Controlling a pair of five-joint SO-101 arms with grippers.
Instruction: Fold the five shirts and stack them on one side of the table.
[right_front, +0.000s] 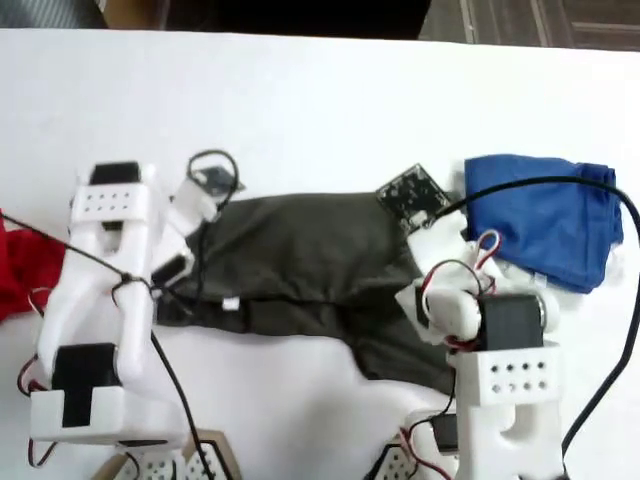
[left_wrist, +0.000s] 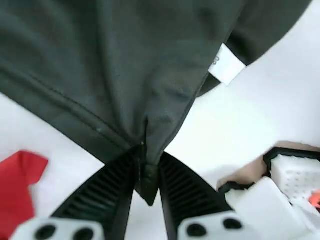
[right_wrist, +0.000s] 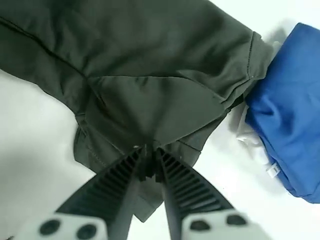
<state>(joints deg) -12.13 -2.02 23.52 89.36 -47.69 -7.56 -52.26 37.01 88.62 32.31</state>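
- at the left end of the dark shirt (left_wrist: 125, 65), the left tool (left_wrist: 148, 154) is closed on a pinch of its hemmed edge, the cloth bunched into a small pleat in its grip.
- at the near right end, the right tool (right_wrist: 147, 150) is likewise clamped on a fold of the same shirt, close to a seamed corner.
- between the two tools the dark shirt lies across the middle of the table (right_front: 300, 90), partly doubled over, with wrinkles running left to right and a white label (left_wrist: 226, 69) showing at one edge.
- just right of it sits a blue shirt (right_front: 540, 215) in a bundle; whether its edge touches the dark sleeve or only lies beside it, i cannot tell.
- far left, at the table's edge, lies a red shirt (right_front: 18, 272), well apart from the blue one.
- handling, as a judgement: the dark shirt looks light, thin and limp, so it should sag and drape between holds rather than keep a shape. it is not fragile, though a thin pinch could slip out if pulled hard.
- the best hold seems to be at hems, seams or corners, where the cloth is doubled and thicker, with the two tools well apart so the edge is taut and the fold lands straight.
- risk: dragging it rightward may nudge the blue shirt.
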